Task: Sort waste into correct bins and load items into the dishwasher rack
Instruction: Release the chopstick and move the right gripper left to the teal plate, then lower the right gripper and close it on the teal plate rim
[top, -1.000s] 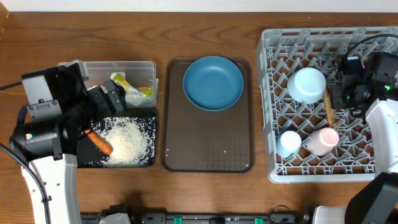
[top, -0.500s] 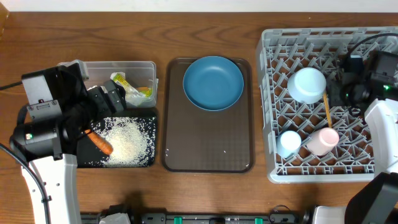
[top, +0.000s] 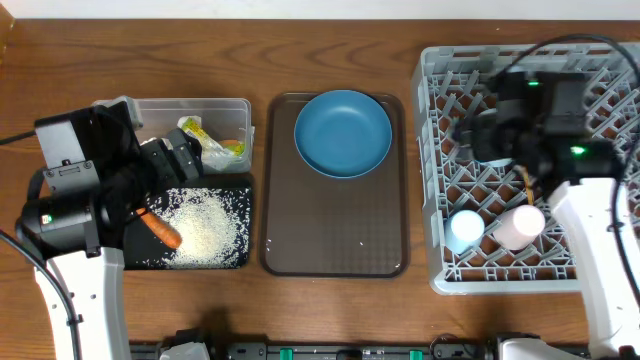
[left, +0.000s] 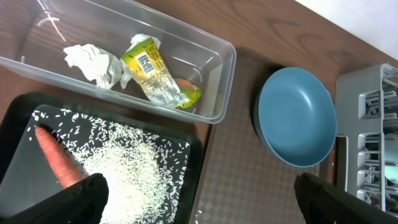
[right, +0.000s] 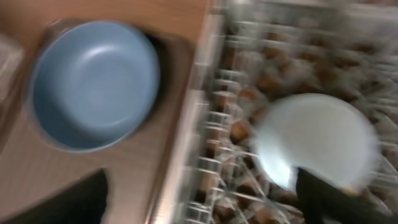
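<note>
The blue plate (top: 342, 133) (left: 295, 117) (right: 93, 84) lies on the brown serving tray. In the grey rack (top: 430, 200) (right: 230, 124) are a light blue cup (top: 465, 228), a pink cup (top: 520, 225), a chopstick (top: 531, 186) and the white bowl (right: 317, 140). My right gripper (top: 480, 135) (right: 202, 199) hovers open over the rack's left part, above the bowl, holding nothing. Crumpled paper (left: 93, 61) and the wrapper (left: 152, 68) sit in the clear tub (left: 217, 115). The carrot (left: 59, 158) and rice (left: 130, 180) lie in the black tray (left: 193, 162). My left gripper (top: 185, 155) (left: 202, 202) is open above it.
The brown serving tray (top: 335, 240) lies between the bins and the rack, with its front half bare. The right wrist view is motion-blurred. Both bins stand one behind the other at the left, partly under my left arm.
My right gripper has opened and swung left from the rack's far right side to above the bowl. The chopstick stays in the rack. The left arm has not moved.
</note>
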